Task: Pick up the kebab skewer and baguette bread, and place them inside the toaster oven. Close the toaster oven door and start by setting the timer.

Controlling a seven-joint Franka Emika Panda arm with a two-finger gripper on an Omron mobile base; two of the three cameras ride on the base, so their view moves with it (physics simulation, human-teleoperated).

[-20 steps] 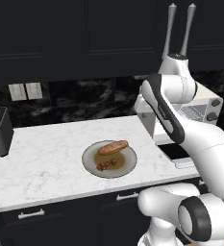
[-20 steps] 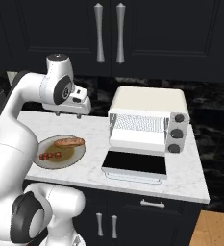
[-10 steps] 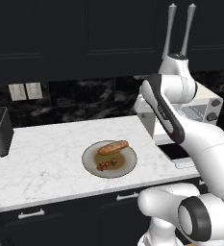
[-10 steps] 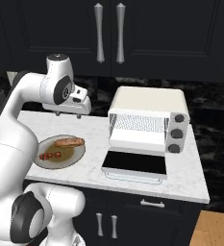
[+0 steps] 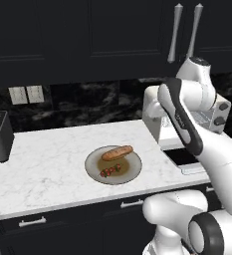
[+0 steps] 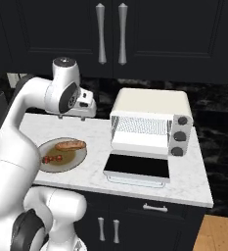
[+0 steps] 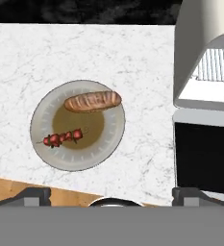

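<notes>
Step in hand: moving to the toaster oven, by my reading; both foods lie on the plate [image 7: 111,139] and nothing is in the oven yet.
Kebab skewer [image 7: 63,138]: on the plate's near half, a row of small red-brown lumps.
Baguette bread [image 7: 92,101]: on the same plate, just beyond the skewer, apart from it.
Toaster oven [image 6: 149,122]: on the bench [image 5: 48,169] beside the plate, rack bare.
Toaster oven door [image 6: 137,167]: folded down flat, so the mouth is open.
Pincer [image 6: 88,104]: held high above the bench, looking down on the plate; whether its fingers are apart or together I cannot tell.
Next move: likely on over to the toaster oven, leaving both foods on the plate.
</notes>
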